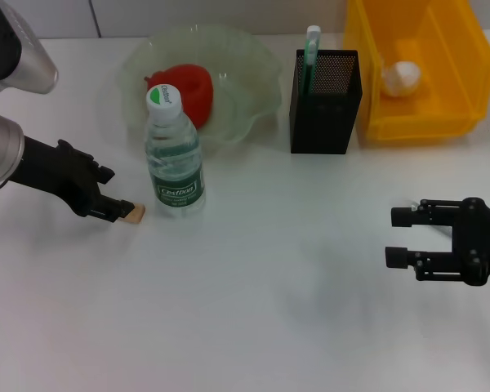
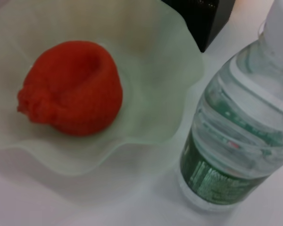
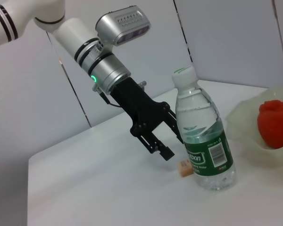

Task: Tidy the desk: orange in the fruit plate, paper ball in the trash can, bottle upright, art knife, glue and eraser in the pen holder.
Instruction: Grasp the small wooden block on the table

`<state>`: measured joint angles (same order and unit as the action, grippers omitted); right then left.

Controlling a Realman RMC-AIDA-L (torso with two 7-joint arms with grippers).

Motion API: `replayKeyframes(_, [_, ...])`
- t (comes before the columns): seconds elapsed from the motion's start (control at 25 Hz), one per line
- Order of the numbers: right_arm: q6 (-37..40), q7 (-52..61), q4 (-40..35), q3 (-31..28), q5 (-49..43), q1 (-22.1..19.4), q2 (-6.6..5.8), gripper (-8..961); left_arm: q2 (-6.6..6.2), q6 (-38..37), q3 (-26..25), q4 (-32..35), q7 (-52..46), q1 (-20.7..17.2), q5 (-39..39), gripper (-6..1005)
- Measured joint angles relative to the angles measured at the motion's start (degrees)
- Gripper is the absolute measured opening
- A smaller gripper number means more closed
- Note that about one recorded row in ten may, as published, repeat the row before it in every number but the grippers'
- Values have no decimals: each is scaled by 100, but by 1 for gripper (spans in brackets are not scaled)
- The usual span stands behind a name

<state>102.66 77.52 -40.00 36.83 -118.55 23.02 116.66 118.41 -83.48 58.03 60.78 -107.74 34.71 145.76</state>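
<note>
The small tan eraser (image 1: 135, 213) lies on the white desk beside the foot of the upright water bottle (image 1: 175, 163). My left gripper (image 1: 121, 193) is open, low over the desk, with one fingertip right at the eraser. The right wrist view shows the same: the left gripper (image 3: 174, 147), the eraser (image 3: 184, 167) and the bottle (image 3: 203, 141). The red-orange fruit (image 1: 192, 90) sits in the glass fruit plate (image 1: 253, 82). A green-white stick (image 1: 312, 45) stands in the black mesh pen holder (image 1: 325, 114). The paper ball (image 1: 402, 77) lies in the yellow bin (image 1: 449, 122). My right gripper (image 1: 392, 237) is open and empty at the right.
The left wrist view shows the fruit (image 2: 70, 89) in the plate (image 2: 146, 94), the bottle (image 2: 236, 141) close by, and a corner of the pen holder (image 2: 203, 19). The plate, holder and bin line the back of the desk.
</note>
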Motion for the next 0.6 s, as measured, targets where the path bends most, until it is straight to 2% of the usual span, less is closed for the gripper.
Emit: replayKeyframes(0.6, [-47, 7, 124, -1, -2, 138, 15, 693, 2, 601, 230, -544, 46, 62, 82, 629])
